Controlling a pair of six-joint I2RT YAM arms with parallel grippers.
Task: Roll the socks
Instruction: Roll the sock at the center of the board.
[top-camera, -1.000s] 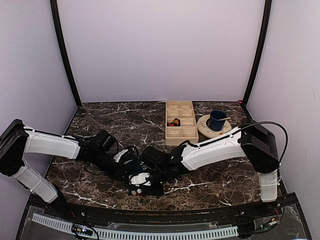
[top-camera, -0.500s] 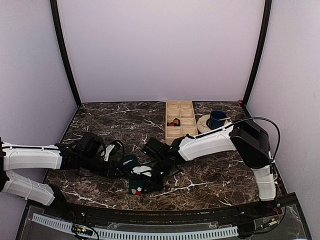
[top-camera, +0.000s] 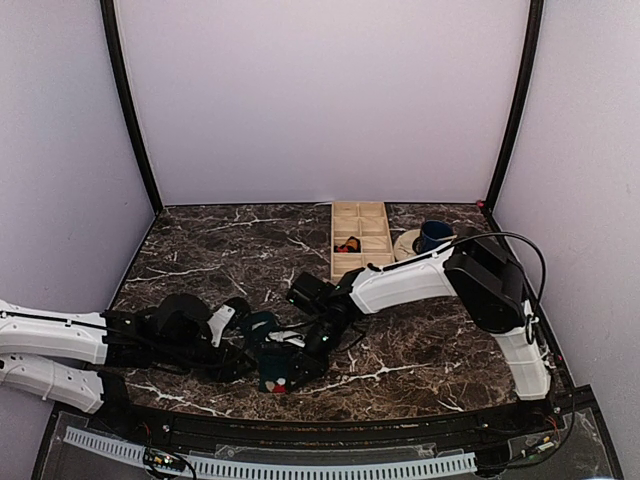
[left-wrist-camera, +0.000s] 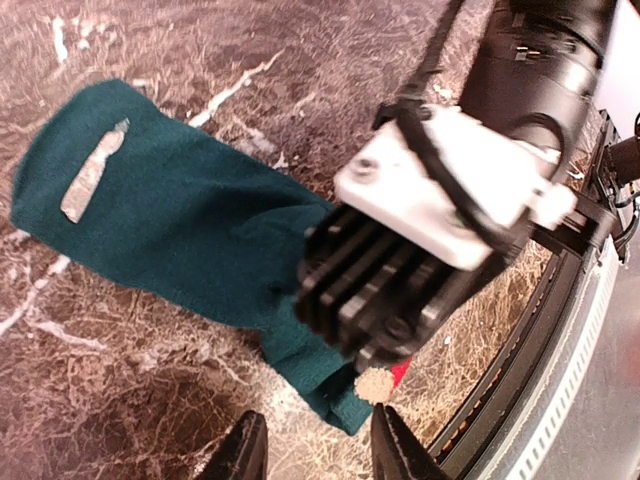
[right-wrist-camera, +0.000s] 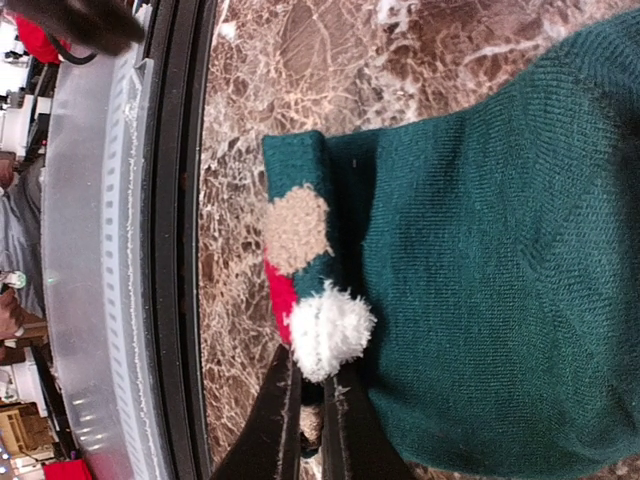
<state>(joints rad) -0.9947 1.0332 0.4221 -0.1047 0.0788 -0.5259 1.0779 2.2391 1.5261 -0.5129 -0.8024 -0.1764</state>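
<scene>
A dark teal sock lies flat on the marble table, with a white patch near its far end. Its near end carries a white pom-pom, a tan patch and a red patch. My right gripper is shut on the sock's edge just below the pom-pom. In the left wrist view the right gripper's body covers the sock's near end. My left gripper is open and empty, just short of the sock's near corner. In the top view the sock lies between both grippers near the front edge.
A wooden compartment tray stands at the back centre. A blue cup sits on a plate to its right. The black front rail runs close beside the sock's near end.
My left arm has drawn back to the left and risen a little, its gripper now off the sock. My right gripper has stayed in place and keeps its grip on the sock's end.
</scene>
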